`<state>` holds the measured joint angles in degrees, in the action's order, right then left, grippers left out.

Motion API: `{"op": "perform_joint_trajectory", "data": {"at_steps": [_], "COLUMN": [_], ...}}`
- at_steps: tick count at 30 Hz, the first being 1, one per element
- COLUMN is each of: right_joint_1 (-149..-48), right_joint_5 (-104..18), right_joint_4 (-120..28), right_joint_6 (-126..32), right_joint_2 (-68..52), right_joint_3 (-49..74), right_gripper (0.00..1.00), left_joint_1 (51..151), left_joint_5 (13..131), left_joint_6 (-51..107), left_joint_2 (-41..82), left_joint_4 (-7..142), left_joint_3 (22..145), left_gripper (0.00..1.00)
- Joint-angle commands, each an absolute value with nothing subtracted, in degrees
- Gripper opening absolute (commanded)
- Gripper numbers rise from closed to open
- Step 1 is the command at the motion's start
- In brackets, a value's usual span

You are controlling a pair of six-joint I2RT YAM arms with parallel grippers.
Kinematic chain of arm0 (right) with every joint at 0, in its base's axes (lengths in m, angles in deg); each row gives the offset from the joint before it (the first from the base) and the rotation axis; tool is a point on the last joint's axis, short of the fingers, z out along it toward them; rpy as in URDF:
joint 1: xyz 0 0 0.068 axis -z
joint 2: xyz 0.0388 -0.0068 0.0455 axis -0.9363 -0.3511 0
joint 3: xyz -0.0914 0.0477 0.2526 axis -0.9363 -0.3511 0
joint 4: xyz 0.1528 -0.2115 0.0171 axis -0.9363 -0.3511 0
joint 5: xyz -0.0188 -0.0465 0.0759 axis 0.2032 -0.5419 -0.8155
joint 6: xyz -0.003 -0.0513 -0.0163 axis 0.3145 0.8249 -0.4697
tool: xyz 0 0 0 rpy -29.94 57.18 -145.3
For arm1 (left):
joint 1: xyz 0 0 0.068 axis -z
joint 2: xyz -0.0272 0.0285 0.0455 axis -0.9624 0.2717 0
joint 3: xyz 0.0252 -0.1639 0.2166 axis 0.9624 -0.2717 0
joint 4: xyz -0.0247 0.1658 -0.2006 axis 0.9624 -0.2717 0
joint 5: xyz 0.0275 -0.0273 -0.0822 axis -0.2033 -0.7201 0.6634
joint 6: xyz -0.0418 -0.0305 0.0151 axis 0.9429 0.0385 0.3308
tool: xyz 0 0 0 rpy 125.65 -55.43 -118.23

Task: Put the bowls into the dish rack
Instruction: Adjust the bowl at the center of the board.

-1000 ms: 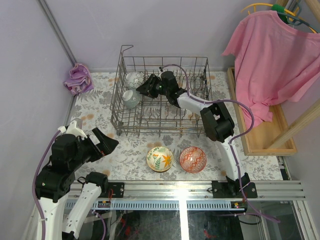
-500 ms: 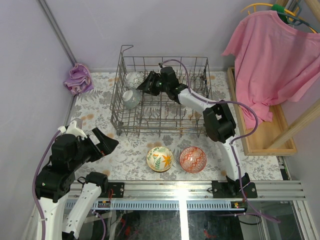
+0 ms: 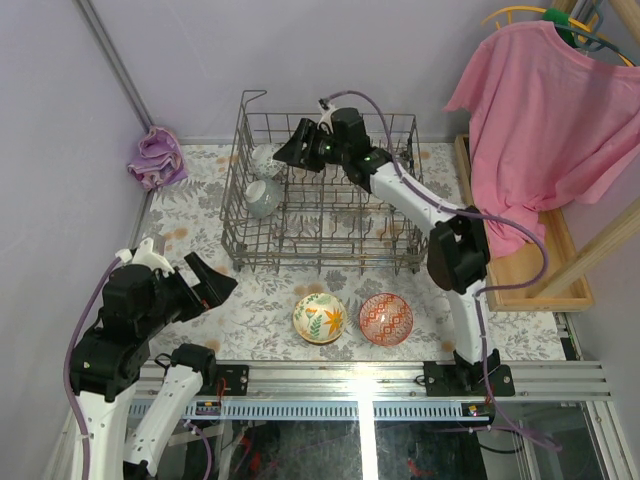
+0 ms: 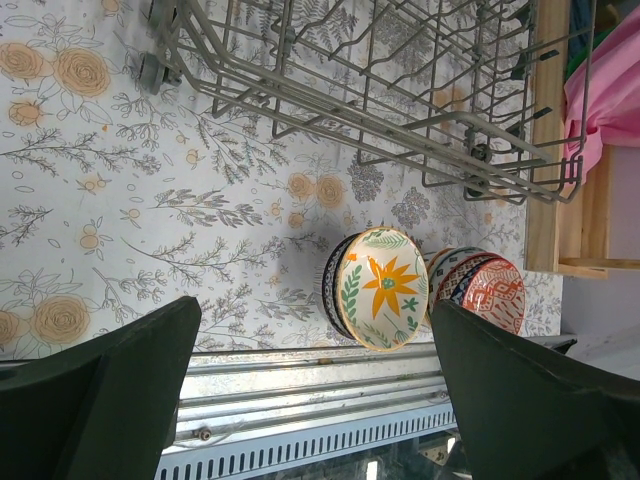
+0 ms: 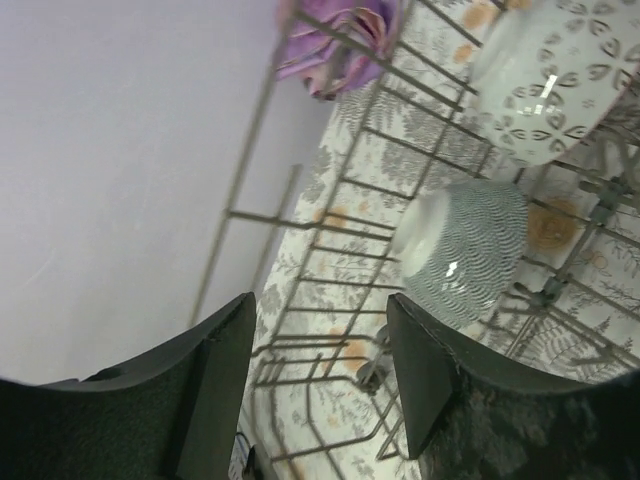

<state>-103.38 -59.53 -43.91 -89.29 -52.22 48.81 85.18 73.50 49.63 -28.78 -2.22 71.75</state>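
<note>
My right gripper (image 3: pixel 297 152) hangs over the dish rack (image 3: pixel 330 252), fingers spread, empty; striped bowl (image 5: pixel 460 250) and white patterned bowl (image 5: pixel 545 85) sit inside, just ahead. Left gripper (image 3: pixel 208 285) gapes too, floral bowl (image 3: pixel 319 318) and red bowl (image 3: pixel 386 318) nearby on the tablecloth (image 3: pixel 200 230).

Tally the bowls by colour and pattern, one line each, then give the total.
White leaf-patterned ceramic bowl: 1
Grey-striped ceramic bowl: 1
Cream bowl with an orange flower: 1
Red-and-white patterned bowl: 1
Total: more than 4, with others stacked under the cream and red ones
</note>
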Motion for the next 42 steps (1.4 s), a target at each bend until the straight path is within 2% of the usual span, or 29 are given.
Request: {"op": "perform_joint_trajectory", "data": {"at_steps": [1, 5, 7, 11, 12, 26, 34, 42], "right_joint_1": [-102.8, -102.84, -102.84, -102.84, -102.84, -102.84, -102.84, -102.94], "right_joint_5": [-65.14, -67.7, -68.33, -68.95, -68.94, -66.06, -68.4, -76.69], "right_joint_4": [-47.7, -51.2, -54.01, -58.12, -58.64, -74.62, -78.9, -78.52], "right_joint_6": [-84.74, -81.09, -78.8, -75.43, -75.11, -68.66, -69.15, -70.31], "right_joint_2": [-40.5, -31.42, -26.5, -15.23, -12.71, 13.43, 16.92, 18.24], "right_joint_3": [50.37, 43.39, 38.59, 29.9, 27.39, 7.55, 2.08, -0.02], "right_gripper": [0.64, 0.7, 0.76, 0.98, 1.0, 0.99, 0.99, 0.99], "left_joint_1": [85.48, 85.49, 85.44, 85.46, 85.48, 85.49, 85.46, 85.52], "left_joint_5": [75.42, 75.77, 75.87, 76.14, 76.35, 75.75, 73.36, 72.91], "left_joint_6": [47.83, 47.66, 47.64, 47.79, 47.88, 48.86, 49.92, 52.82], "left_joint_2": [-27.74, -27.53, -27.75, -28.7, -28.82, -29.21, -27.19, -28.0], "left_joint_4": [-2.57, -2.42, -2.39, -2.47, -2.52, -3.01, -2.62, -2.57], "left_joint_3": [73.85, 74.16, 74.32, 73.92, 73.78, 74.2, 77.76, 79.02], "left_gripper": [1.0, 1.0, 1.0, 1.0, 1.0, 1.0, 1.0, 1.0]}}
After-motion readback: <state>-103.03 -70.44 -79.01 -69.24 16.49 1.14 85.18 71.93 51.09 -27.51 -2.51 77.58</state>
